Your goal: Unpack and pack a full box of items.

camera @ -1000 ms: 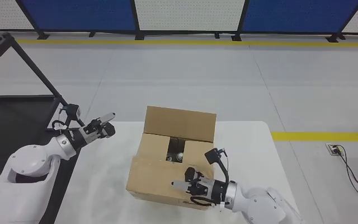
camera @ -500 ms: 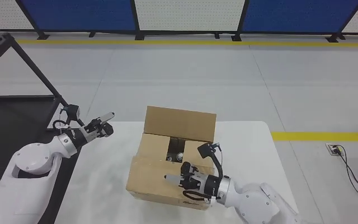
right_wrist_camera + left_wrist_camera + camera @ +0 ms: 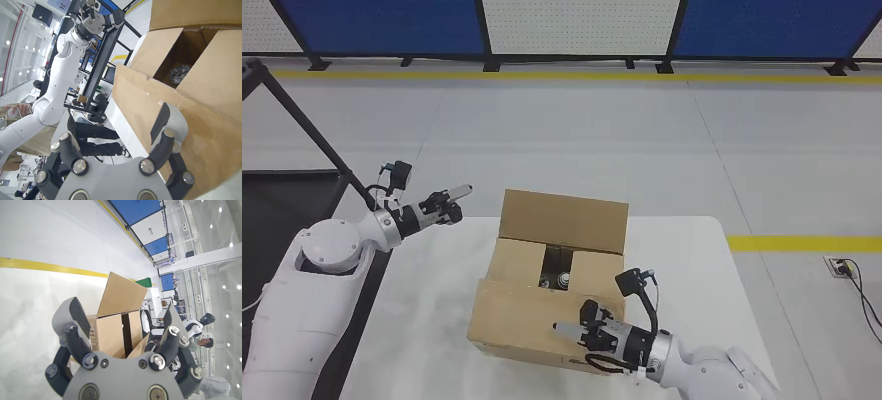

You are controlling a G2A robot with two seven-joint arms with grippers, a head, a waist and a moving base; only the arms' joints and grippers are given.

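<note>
An open cardboard box (image 3: 522, 310) stands mid-table, its far flap (image 3: 564, 222) upright and its two side flaps half down. Through the gap between them a round metal part (image 3: 178, 73) lies on the box floor. My left gripper (image 3: 456, 190) hovers off the box's far left corner, open and empty, facing the box (image 3: 111, 330); in its own view the left gripper (image 3: 124, 317) frames the box. My right gripper (image 3: 564, 327) is low at the box's near side, open, with one finger (image 3: 166, 117) in front of the near flap (image 3: 189, 117).
The white table (image 3: 432, 320) has free room left of the box. A black metal frame (image 3: 302, 110) stands off the table's left side. A yellow floor line (image 3: 802, 243) runs to the right, and blue partitions (image 3: 382, 25) stand far behind.
My left gripper has moved level to the right toward the box's far flap. The right gripper slid left along the near side, then came back to about where it began.
</note>
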